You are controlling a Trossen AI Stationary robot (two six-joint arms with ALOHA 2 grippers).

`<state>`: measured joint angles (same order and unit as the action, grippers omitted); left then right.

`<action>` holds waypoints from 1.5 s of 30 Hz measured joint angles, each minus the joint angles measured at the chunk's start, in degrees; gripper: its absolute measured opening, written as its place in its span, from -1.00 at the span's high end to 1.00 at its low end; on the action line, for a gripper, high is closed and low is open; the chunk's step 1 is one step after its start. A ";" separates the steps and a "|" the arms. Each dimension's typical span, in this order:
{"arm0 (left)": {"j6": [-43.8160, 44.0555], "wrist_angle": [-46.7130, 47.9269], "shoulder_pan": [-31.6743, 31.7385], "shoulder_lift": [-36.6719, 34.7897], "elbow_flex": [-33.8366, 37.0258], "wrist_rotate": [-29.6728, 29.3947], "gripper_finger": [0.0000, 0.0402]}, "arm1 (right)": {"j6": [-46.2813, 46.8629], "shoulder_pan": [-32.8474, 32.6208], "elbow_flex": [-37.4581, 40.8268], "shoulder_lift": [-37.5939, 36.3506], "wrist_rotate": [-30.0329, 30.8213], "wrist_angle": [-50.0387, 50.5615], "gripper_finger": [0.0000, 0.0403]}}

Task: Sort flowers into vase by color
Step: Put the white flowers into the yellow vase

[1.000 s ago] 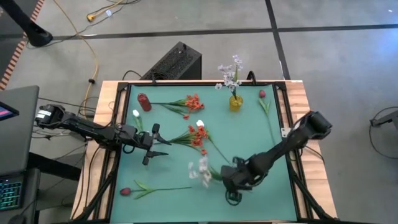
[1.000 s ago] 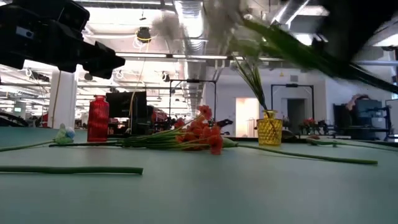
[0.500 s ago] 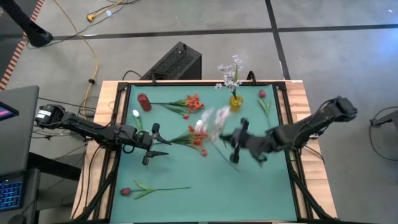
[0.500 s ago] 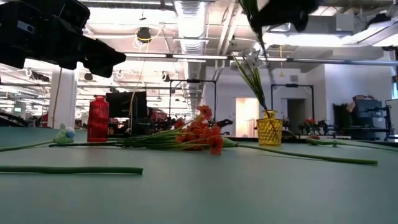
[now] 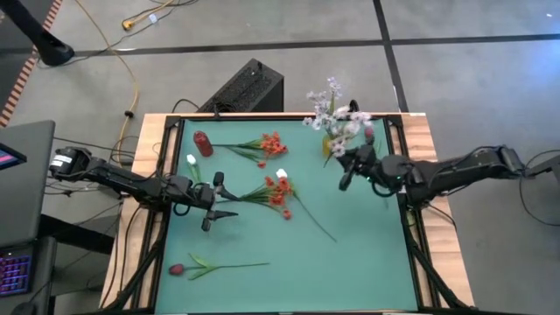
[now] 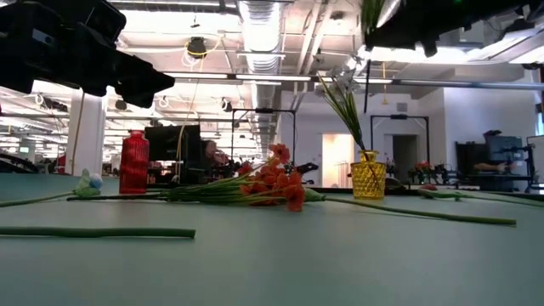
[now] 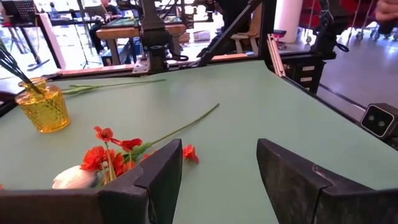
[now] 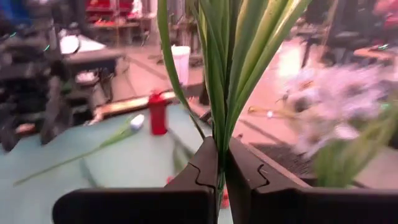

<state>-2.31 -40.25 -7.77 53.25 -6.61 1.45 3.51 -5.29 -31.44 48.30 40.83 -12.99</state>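
Since a second ago my right end effector [image 5: 347,171], clamped on the white spray [image 5: 343,125], swings from the near worktop [image 5: 350,262] to beside the far yellow vase [image 5: 331,146]; I should lower the stems straight in, left end effector [image 5: 220,203] waiting wide.

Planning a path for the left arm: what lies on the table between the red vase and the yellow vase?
In the high view, a red-orange flower lies between the red vase and the yellow vase, stem toward the red one.
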 joint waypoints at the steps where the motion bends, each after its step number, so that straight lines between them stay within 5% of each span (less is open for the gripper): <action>1: 0.00 0.00 0.00 0.00 0.00 0.00 0.02 | -0.13 0.63 0.00 -0.99 1.37 0.88 0.81; 5: 0.00 0.00 0.00 0.00 0.00 0.00 0.02 | -0.12 4.45 0.00 -3.06 6.78 4.11 0.81; 11: 0.00 -0.24 0.00 0.00 0.00 -0.31 0.02 | 2.15 14.15 0.00 -1.79 6.83 4.61 0.81; 20: 0.00 -0.28 0.00 0.00 0.00 -0.66 0.02 | 7.17 26.52 0.00 4.35 -6.73 1.89 0.81; 41: 0.01 -0.24 0.00 0.00 0.00 -0.63 0.02 | 5.79 27.58 1.64 8.36 -5.11 -3.57 0.81; 45: 0.44 -0.24 0.00 0.00 0.00 -0.62 0.02 | 6.10 27.58 5.19 8.38 -4.56 -11.21 0.81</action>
<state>-1.87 -40.49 -7.77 53.25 -6.61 0.83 9.60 22.28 -26.25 56.68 36.27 -24.20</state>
